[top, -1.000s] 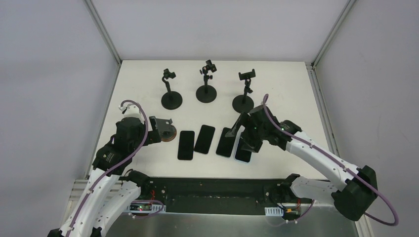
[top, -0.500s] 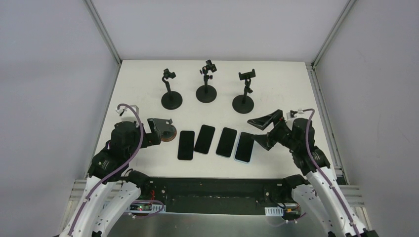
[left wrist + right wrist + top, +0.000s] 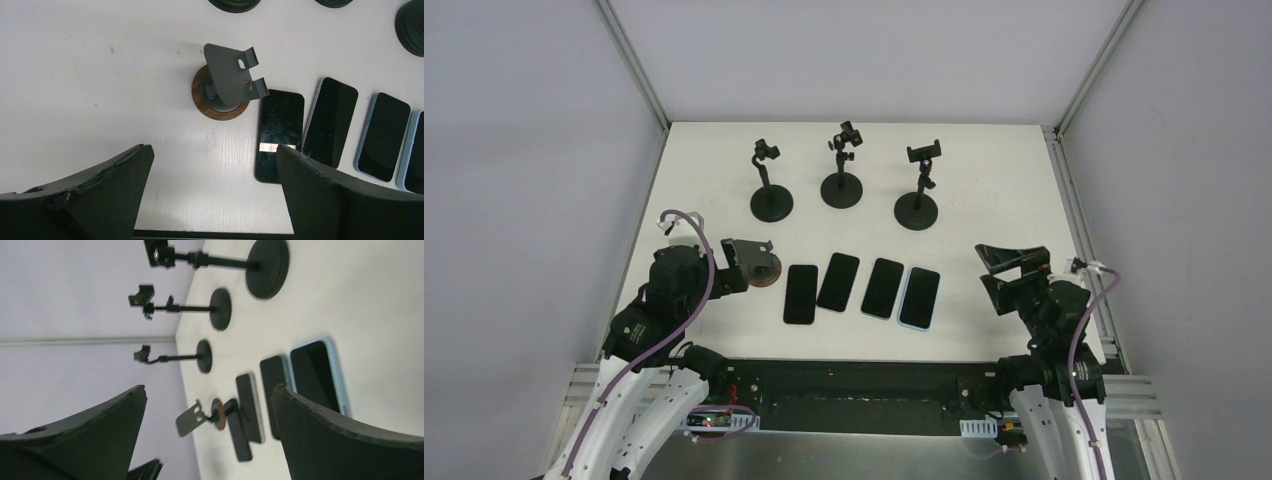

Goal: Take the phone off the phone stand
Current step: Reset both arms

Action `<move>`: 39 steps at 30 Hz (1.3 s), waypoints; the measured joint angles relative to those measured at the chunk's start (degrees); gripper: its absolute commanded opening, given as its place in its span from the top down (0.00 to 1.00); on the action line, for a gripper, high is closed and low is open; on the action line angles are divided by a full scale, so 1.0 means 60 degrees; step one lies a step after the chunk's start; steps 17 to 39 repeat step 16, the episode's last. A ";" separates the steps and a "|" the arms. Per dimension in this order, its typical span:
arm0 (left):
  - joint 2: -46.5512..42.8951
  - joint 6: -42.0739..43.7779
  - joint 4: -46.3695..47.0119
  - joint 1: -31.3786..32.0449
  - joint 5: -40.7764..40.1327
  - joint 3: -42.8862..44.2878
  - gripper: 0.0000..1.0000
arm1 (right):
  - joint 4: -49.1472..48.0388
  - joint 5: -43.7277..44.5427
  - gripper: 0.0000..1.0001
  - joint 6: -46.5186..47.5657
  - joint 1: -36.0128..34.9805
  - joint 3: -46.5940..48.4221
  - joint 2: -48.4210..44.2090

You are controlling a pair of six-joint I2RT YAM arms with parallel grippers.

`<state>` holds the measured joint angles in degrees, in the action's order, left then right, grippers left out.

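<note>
left gripper (image 3: 211, 148) spread wide, empty | right gripper (image 3: 208, 388) spread wide, empty | phone stand (image 3: 227, 85): bent grey metal plate on round wooden base, holds nothing | phone (image 3: 279, 135): glossy black slab, flat on white table (image 3: 100, 100) just beside that base, three more phones (image 3: 380, 135) alongside

Four phones (image 3: 884, 287) right of phone stand (image 3: 759, 262)

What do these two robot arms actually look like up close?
The left arm and right arm match: white shells on the lower links, black joint housings, and a purple cable looping loosely along each. The jaws are two broad, matte black wedges with rough edges.
</note>
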<state>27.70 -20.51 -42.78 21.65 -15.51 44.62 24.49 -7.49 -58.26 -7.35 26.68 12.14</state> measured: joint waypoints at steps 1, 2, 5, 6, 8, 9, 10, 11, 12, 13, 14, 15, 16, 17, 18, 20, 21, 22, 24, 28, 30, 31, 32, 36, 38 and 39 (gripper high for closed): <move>-0.0007 0.0004 0.0000 0.0000 0.0000 0.0000 0.00 | 0.0302 0.0441 0.01 0.0237 0.0000 0.0124 -0.0076; -0.0015 0.0004 0.0000 0.0000 -0.0004 0.0000 0.00 | 0.0525 0.0776 0.01 0.0408 0.0000 0.0229 -0.0131; -0.0015 0.0004 0.0000 0.0000 0.0000 0.0000 0.00 | 0.1206 0.2091 0.01 0.1122 0.0000 0.0579 -0.0357; -0.0015 0.0004 0.0000 0.0000 0.0000 0.0000 0.00 | 0.1326 0.2393 0.01 0.1290 0.0000 0.0637 -0.0426; -0.0011 0.0004 0.0000 0.0000 0.0000 0.0000 0.00 | 0.1552 0.3118 0.01 0.1661 0.0000 0.0696 -0.0616; -0.0004 0.0007 0.0000 0.0000 0.0000 0.0000 0.00 | 0.1643 0.3421 0.01 0.1810 0.0000 0.0696 -0.0696; 0.0007 0.0007 0.0000 0.0000 0.0000 0.0000 0.00 | 0.1719 0.3657 0.01 0.1923 0.0000 0.0696 -0.0750; 0.0022 0.0011 0.0000 0.0000 0.0000 0.0000 0.00 | 0.1796 0.3949 0.01 0.2080 0.0000 0.0696 -0.0805; 0.0040 0.0015 0.0000 0.0000 0.0000 0.0000 0.00 | 0.1840 0.4109 0.01 0.2157 0.0000 0.0696 -0.0827; 0.0051 0.0018 0.0000 0.0000 0.0000 0.0000 0.00 | 0.1894 0.4339 0.01 0.2288 0.0000 0.0696 -0.0834; 0.0062 0.0018 -0.0004 0.0000 0.0000 0.0000 0.00 | 0.1934 0.4517 0.01 0.2386 0.0000 0.0696 -0.0834; 0.0062 0.0018 -0.0007 0.0000 0.0000 0.0000 0.00 | 0.1989 0.4707 0.01 0.2495 0.0000 0.0696 -0.0834; 0.0055 0.0018 -0.0007 0.0000 0.0000 0.0000 0.00 | 0.2040 0.4870 0.01 0.2597 0.0000 0.0696 -0.0834; 0.0055 0.0018 -0.0007 0.0000 0.0000 0.0000 0.00 | 0.2040 0.4870 0.01 0.2597 0.0000 0.0696 -0.0834; 0.0055 0.0018 -0.0007 0.0000 0.0000 0.0000 0.00 | 0.2040 0.4870 0.01 0.2597 0.0000 0.0696 -0.0834; 0.0055 0.0018 -0.0007 0.0000 0.0000 0.0000 0.00 | 0.2040 0.4870 0.01 0.2597 0.0000 0.0696 -0.0834; 0.0055 0.0018 -0.0007 0.0000 0.0000 0.0000 0.00 | 0.2040 0.4870 0.01 0.2597 0.0000 0.0696 -0.0834; 0.0055 0.0018 -0.0007 0.0000 0.0000 0.0000 0.00 | 0.2040 0.4870 0.01 0.2597 0.0000 0.0696 -0.0834; 0.0055 0.0018 -0.0007 0.0000 0.0000 0.0000 0.00 | 0.2040 0.4870 0.01 0.2597 0.0000 0.0696 -0.0834; 0.0055 0.0018 -0.0007 0.0000 0.0000 0.0000 0.00 | 0.2040 0.4870 0.01 0.2597 0.0000 0.0696 -0.0834; 0.0055 0.0018 -0.0007 0.0000 0.0000 0.0000 0.00 | 0.2040 0.4870 0.01 0.2597 0.0000 0.0696 -0.0834; 0.0055 0.0018 -0.0007 0.0000 0.0000 0.0000 0.00 | 0.2040 0.4870 0.01 0.2597 0.0000 0.0696 -0.0834; 0.0055 0.0018 -0.0007 0.0000 0.0000 0.0000 0.00 | 0.2040 0.4870 0.01 0.2597 0.0000 0.0696 -0.0834; 0.0055 0.0018 -0.0007 0.0000 0.0000 0.0000 0.00 | 0.2040 0.4870 0.01 0.2597 0.0000 0.0696 -0.0834; 0.0055 0.0018 -0.0007 0.0000 0.0000 0.0000 0.00 | 0.2040 0.4870 0.01 0.2597 0.0000 0.0696 -0.0834; 0.0055 0.0018 -0.0007 0.0000 0.0000 0.0000 0.00 | 0.2040 0.4870 0.01 0.2597 0.0000 0.0696 -0.0834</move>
